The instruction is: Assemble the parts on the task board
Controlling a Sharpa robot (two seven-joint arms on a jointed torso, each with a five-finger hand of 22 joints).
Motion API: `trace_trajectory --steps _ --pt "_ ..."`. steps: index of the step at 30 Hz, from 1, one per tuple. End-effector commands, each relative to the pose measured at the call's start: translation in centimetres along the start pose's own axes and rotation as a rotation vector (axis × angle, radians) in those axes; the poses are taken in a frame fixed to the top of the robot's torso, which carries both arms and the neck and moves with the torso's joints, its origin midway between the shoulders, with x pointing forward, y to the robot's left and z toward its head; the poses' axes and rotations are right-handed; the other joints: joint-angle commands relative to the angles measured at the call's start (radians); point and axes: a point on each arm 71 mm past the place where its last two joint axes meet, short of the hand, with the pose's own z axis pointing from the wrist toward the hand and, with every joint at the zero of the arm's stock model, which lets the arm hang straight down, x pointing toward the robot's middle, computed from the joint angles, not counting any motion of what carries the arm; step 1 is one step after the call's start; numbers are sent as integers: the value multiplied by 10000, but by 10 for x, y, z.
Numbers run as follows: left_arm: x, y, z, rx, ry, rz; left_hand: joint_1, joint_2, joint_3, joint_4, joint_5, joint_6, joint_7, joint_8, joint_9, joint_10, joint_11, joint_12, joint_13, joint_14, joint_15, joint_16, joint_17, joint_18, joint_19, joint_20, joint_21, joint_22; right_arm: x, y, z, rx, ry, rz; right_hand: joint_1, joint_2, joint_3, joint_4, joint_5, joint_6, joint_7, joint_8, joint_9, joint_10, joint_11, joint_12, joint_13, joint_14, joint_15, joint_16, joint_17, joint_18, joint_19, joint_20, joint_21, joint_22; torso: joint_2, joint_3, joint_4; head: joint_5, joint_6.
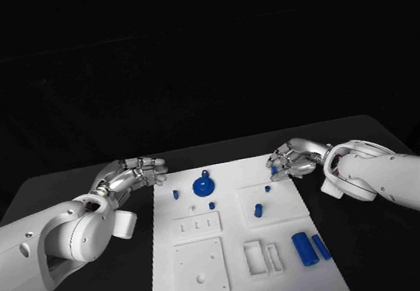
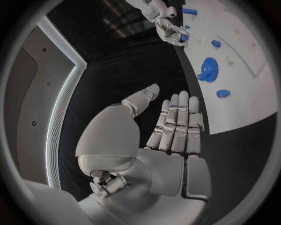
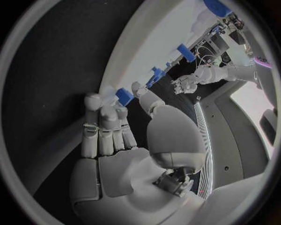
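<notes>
Looking at the board (image 1: 241, 261), your right hand (image 1: 294, 159) sits at its far right corner, fingers curled in around a small blue part (image 1: 275, 170) at the board's edge. The right wrist view shows that part (image 3: 123, 96) touching the fingertips (image 3: 96, 105), but I can't tell whether it's actually pinched or just touched, so treat the grip as unconfirmed.

Left hand (image 1: 133, 175) hovers off the board's far left corner over bare table, holding nothing; its wrist view shows the fingers (image 2: 175, 122) straight and side by side, thumb spread off.

Key relation: the gear-shaped part (image 1: 205, 186) lies between the two hands, nearer the left one, just board-ward of it. The two long cylinders (image 1: 311, 246) lie at the near right, long axes running roughly near to far, closer to your right arm.

My read — the right hand owns the small part at its fingertips; confirm the hold before lifting.
</notes>
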Motion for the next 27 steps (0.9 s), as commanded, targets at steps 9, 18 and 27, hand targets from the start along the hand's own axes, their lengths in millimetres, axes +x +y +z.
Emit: trace_trajectory --steps 9,18,27 --pt "1 -1 -1 61 117 -80 -26 -13 28 36 -27 -21 25 -20 18 42 26 -42 -14 -26 59 -49 -14 71 -48 4 12 186 -2 -1 -3 -5 -213 -268 158 73 -274 11 130 -252 292 40 29 -67 57 129 20 27 88 -23 32 370 -9 -114 77 199 -7 10 -5 -35 34" --pt "1 -1 -1 64 117 -81 -19 -12 31 32 -28 -17 24 -19 21 45 26 -42 -13 -25 59 -48 -14 71 -48 5 13 186 -1 -2 -4 11 -149 -263 251 149 -316 15 112 -94 239 133 64 -41 8 161 1 36 42 -21 40 370 9 -109 92 194 -5 22 -6 -45 16" --pt "1 -1 -1 62 141 -87 -12 -11 35 29 -28 -12 23 -17 24 49 25 -42 -12 -24 59 -47 -13 71 -48 6 14 187 1 0 -4 -89 0 -351 309 378 -245 32 -70 830 -58 631 263 -7 -265 162 -68 33 -212 -59 43 370 4 -82 95 183 -5 16 3 -56 3"
